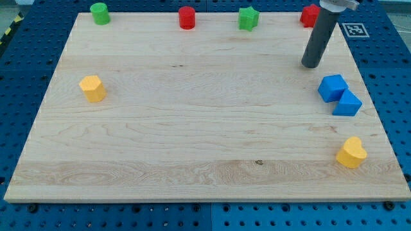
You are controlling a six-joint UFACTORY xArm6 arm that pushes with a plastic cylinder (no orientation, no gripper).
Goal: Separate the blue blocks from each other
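Two blue blocks sit touching near the board's right edge: a blue cube (332, 87) and, just below and to its right, a blue triangular block (348, 104). My tip (311, 65) is the lower end of a dark rod coming down from the view's top right. It rests on the board a little up and to the left of the blue cube, with a small gap between them.
Along the top edge stand a green cylinder (99, 13), a red cylinder (187, 17), a green star-like block (248, 18) and a red block (309, 15) partly behind the rod. A yellow block (93, 88) sits at the left, a yellow heart-like block (352, 153) at the bottom right.
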